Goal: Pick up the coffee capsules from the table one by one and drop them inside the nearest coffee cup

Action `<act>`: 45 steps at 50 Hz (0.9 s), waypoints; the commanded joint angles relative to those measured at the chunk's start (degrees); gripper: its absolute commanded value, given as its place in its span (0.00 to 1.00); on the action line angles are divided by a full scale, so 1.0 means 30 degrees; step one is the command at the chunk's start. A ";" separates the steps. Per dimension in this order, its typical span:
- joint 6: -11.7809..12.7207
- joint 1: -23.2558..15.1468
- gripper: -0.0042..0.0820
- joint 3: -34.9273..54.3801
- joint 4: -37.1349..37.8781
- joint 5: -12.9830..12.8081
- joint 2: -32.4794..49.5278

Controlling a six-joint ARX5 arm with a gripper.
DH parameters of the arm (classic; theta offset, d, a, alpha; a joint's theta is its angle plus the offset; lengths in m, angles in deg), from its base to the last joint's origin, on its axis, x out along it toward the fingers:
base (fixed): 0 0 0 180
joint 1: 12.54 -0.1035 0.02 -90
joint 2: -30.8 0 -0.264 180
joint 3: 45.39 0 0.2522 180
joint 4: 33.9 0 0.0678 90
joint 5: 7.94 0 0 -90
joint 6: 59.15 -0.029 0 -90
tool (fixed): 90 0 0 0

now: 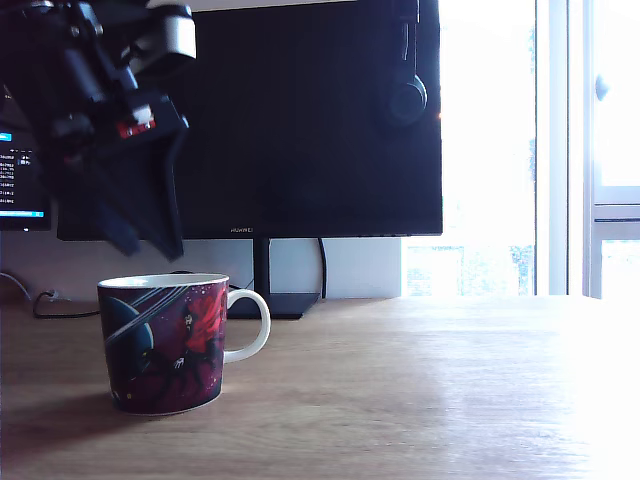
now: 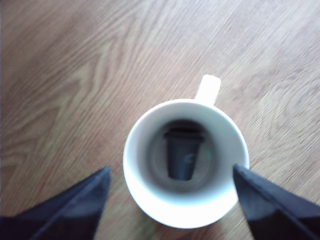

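The coffee cup [image 1: 170, 342] with dark cosmic artwork and a white handle stands on the wooden table [image 1: 420, 390] at the exterior view's left. Seen from above in the wrist view, the cup [image 2: 145, 200] has a white inside, and one dark coffee capsule [image 2: 182, 155] lies on its side at the bottom. My gripper [image 1: 150, 240] hangs just above the cup's rim. It is open, its two dark fingers [image 2: 75, 205] spread apart with nothing between them. No other capsule shows on the table.
A large black monitor [image 1: 300, 120] on a stand rises behind the cup, with headphones [image 1: 405, 95] hung on its top. A second screen [image 1: 20, 170] glows at the exterior view's far left. A bright window [image 1: 520, 150] fills that view's right side.
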 commanded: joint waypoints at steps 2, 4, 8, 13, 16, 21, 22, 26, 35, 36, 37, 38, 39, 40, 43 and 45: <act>0.0022 0.0029 0.01 -0.0066 0.0503 0.0539 0.0998; 0.0029 -0.0044 0.04 -0.0066 0.0750 0.0765 0.1217; 0.0029 -0.0270 0.03 -0.0022 0.1282 0.1311 0.1559; 0.0124 -0.0685 0.03 0.0466 0.2441 0.2171 0.1931; 0.0168 -0.1005 0.03 0.0976 0.3155 0.2725 0.2135; 0.0248 -0.1661 0.03 0.2025 0.4517 0.3184 0.2645; 0.0248 -0.1800 0.03 0.2280 0.4692 0.3184 0.2761; 0.0816 -0.2331 0.03 0.3300 0.6127 0.3483 0.3286; 0.1887 -0.3738 0.03 0.5719 0.8378 0.3541 0.4969; 0.2004 -0.3905 0.03 0.5996 0.8583 0.3534 0.5195; 0.2018 -0.4073 0.03 0.6288 0.8779 0.3534 0.5457; 0.2186 -0.4197 0.03 0.6513 0.8918 0.3541 0.5646; 0.2244 -0.4364 0.03 0.6812 0.9027 0.3541 0.5931; 0.2331 -0.4495 0.03 0.7060 0.9187 0.3541 0.6127; 0.2696 -0.4969 0.03 0.7941 0.9726 0.3541 0.6863; 0.3002 -0.5282 0.03 0.8510 1.0032 0.3534 0.7373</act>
